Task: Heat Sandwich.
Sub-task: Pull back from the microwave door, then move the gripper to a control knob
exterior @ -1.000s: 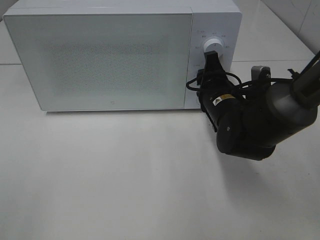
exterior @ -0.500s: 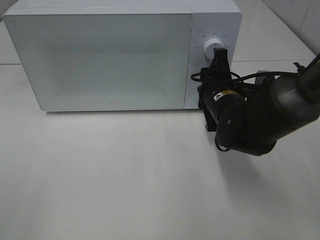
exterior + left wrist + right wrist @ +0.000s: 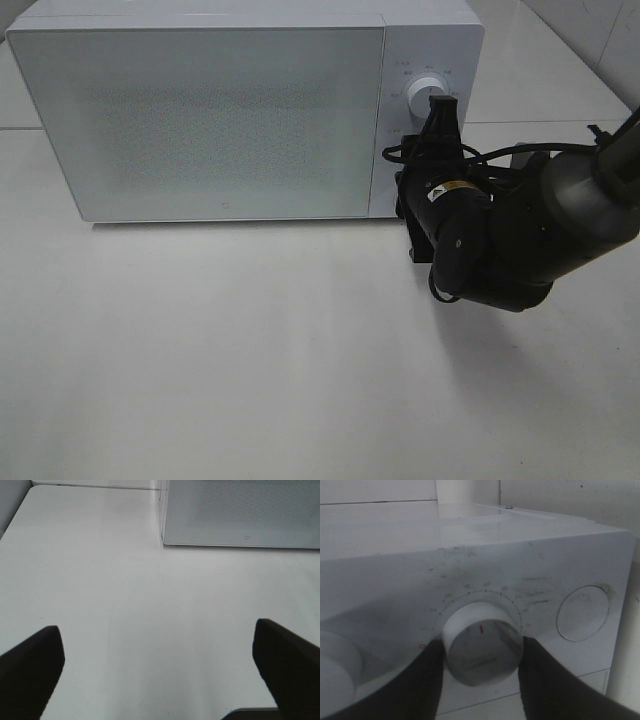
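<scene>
On glossy white microwave [image 3: 200, 110] — right end effector [image 3: 481, 650] clamps round dial [image 3: 480, 630], left end effector [image 3: 157, 627] open.

One white microwave [image 3: 200, 110] on one white desk [image 3: 250, 380]. Its control panel carries two round dials, one dial [image 3: 482, 647] whole and a second dial [image 3: 335, 672] partly cut off, plus one round button [image 3: 583, 612]. Two black claws (one per arm): the right claw [image 3: 440, 100], the left claw [image 3: 157, 627].

Rolled at the right wrist since a second ago, jaws astride the dial [image 3: 482, 645]; tips moved up and rightward along the microwave [image 3: 200, 110] panel, beside the upper knob [image 3: 422, 90].
</scene>
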